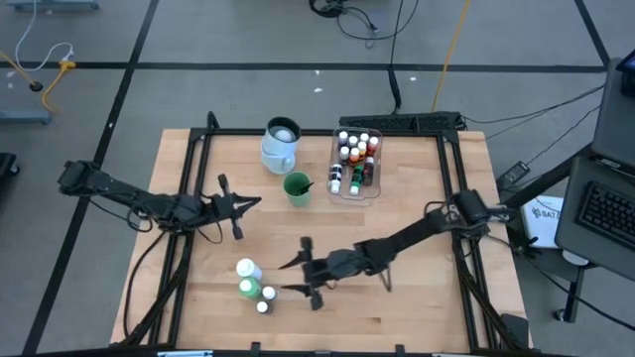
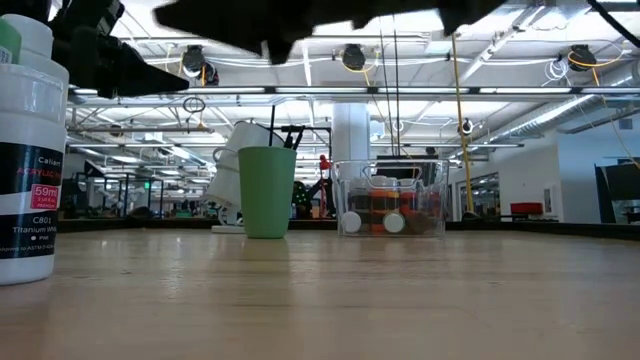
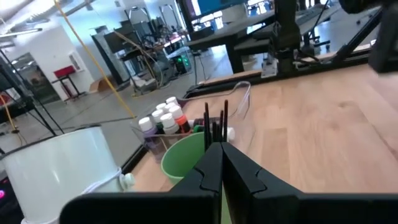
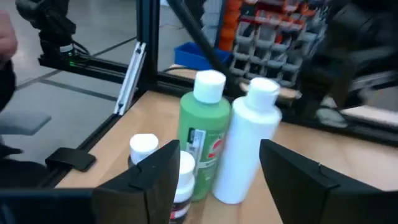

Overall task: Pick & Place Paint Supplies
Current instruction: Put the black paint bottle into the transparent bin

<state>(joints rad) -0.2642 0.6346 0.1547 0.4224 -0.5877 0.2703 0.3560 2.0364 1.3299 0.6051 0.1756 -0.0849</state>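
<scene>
Two larger bottles stand upright near the table's near edge: a white one [image 1: 248, 269] [image 4: 252, 146] and a green one [image 1: 248, 288] [image 4: 202, 143]. Tiny white-capped bottles [image 1: 265, 299] [image 4: 144, 146] stand beside them. My right gripper [image 1: 298, 275] [image 4: 217, 171] is open, level, just to the right of these bottles and facing them without touching. My left gripper [image 1: 250, 204] [image 3: 221, 149] is shut and empty, left of the green cup [image 1: 297, 188] [image 3: 183, 158] that holds dark-handled brushes [image 3: 216, 124]. More tiny paint bottles [image 1: 355, 154] [image 3: 165, 118] stand in the clear tub.
The clear tub [image 1: 369, 188] [image 2: 390, 200] stands right of the centre, toward the far edge. The pale-blue jug [image 1: 281, 144] [image 3: 62, 168] is far-left of the cup. A black frame [image 1: 198, 139] borders the table. Bare wood [image 1: 417, 297] lies in the right and near parts.
</scene>
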